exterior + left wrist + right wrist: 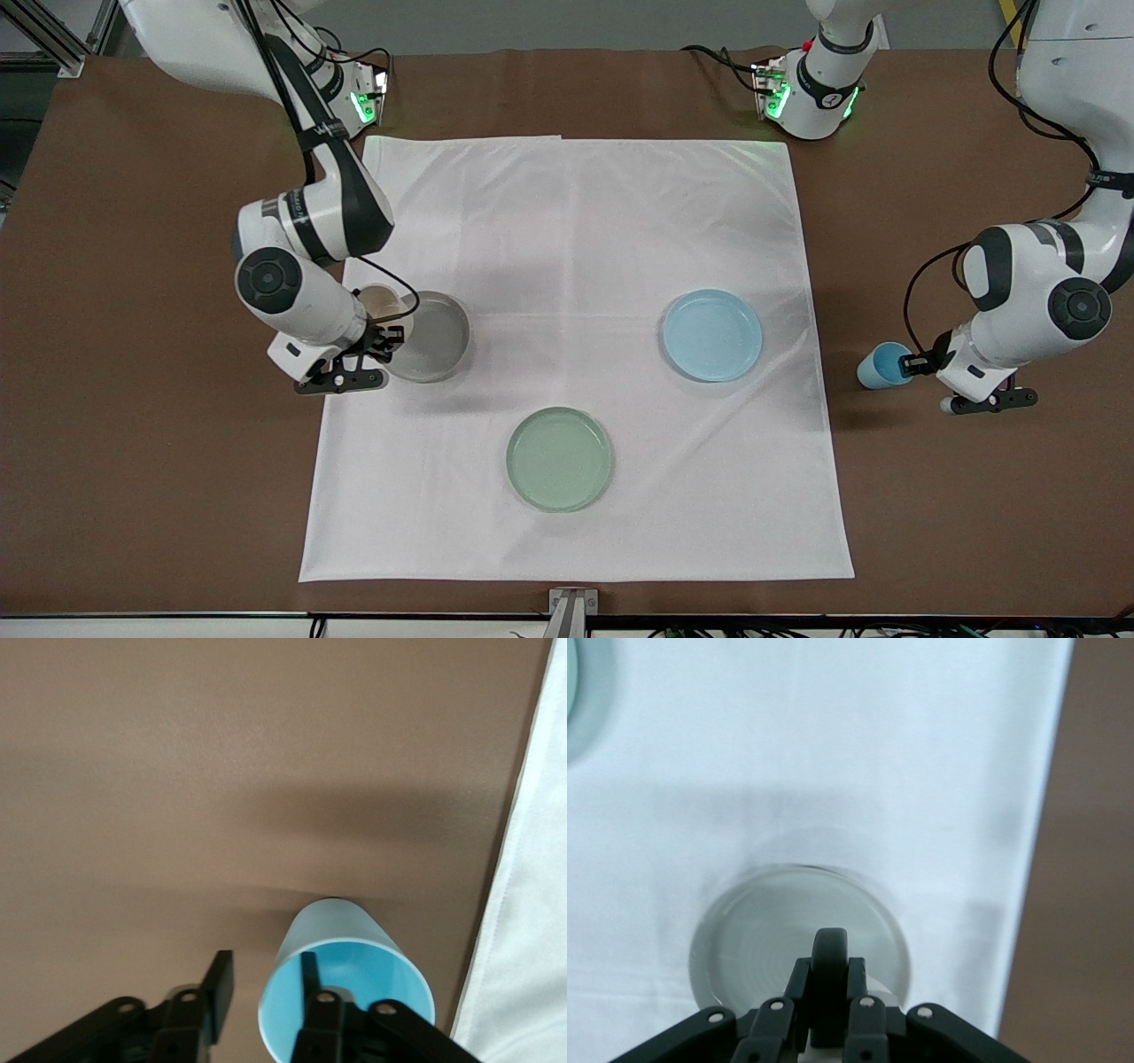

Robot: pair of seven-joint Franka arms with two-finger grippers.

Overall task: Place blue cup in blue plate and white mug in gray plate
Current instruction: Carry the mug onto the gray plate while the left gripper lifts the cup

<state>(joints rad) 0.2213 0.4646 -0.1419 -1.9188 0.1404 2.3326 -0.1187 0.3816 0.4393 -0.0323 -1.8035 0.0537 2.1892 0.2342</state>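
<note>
The white mug (381, 302) hangs from my right gripper (387, 339), which is shut on its dark handle (830, 961), over the edge of the gray plate (440, 341) toward the right arm's end. The gray plate also shows below in the right wrist view (766, 930). The blue cup (881, 366) is on the brown table off the cloth, at the left arm's end. My left gripper (912, 363) is at its rim. In the left wrist view one finger is inside the cup (341, 930) and one outside, with a gap to the wall; the left gripper (264, 964) is open. The blue plate (711, 335) holds nothing.
A pale green plate (559, 458) lies on the white cloth (576, 221), nearer the front camera than the other two plates. Its edge shows in the right wrist view (578, 700). The cloth's edge (532, 904) runs close beside the blue cup.
</note>
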